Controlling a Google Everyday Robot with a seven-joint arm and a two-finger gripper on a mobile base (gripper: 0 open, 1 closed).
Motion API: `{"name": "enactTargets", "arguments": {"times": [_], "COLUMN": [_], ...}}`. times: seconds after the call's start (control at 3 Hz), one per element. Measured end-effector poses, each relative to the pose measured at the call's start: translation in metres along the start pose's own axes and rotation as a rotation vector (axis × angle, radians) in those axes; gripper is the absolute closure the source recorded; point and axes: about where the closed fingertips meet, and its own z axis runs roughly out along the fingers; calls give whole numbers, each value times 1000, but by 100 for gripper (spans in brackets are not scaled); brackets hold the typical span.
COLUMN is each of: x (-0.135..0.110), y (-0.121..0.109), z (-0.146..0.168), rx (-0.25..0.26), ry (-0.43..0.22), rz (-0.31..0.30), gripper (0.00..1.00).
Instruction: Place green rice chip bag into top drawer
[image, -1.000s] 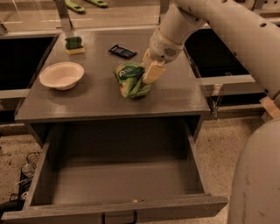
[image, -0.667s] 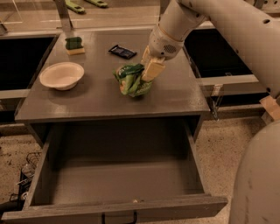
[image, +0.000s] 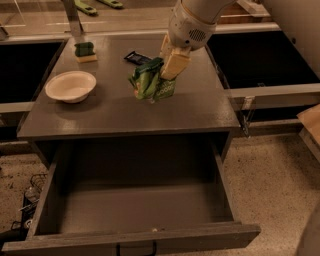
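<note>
One pale robot arm (image: 192, 20) reaches down from the top right over a grey tabletop (image: 200, 107), and its claw (image: 166, 66) sits above the middle of that surface. The claw's two tan fingers (image: 176, 62) are pinched together on the upper right part of the green rice chip bag (image: 150, 84), so the bag is in its grasp. The bag is crumpled and stands roughly on end, its long axis running up and down with a slight lean, the top tipped toward the claw and the bottom pointing down at the tabletop. A shadow lies right under it; the lower edge hangs clear of the surface. Below the tabletop, the top drawer (image: 200, 236) is pulled fully open toward the viewer, wide and shallow, with a small black handle (image: 136, 248) on its front panel. On the left of the tabletop rests a white bowl (image: 70, 86), well apart from the bag. A green-and-yellow sponge (image: 85, 51) lies at the back left, and a small black wrapper (image: 135, 57) lies just behind the bag.
</note>
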Motion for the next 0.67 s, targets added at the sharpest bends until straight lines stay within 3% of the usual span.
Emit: {"name": "enactTargets", "arguments": {"times": [0.67], "x": [-17], "y": [40], "z": [-32], "rx": [50], "ry": [-36], "rz": [-27], "gripper": [100]}}
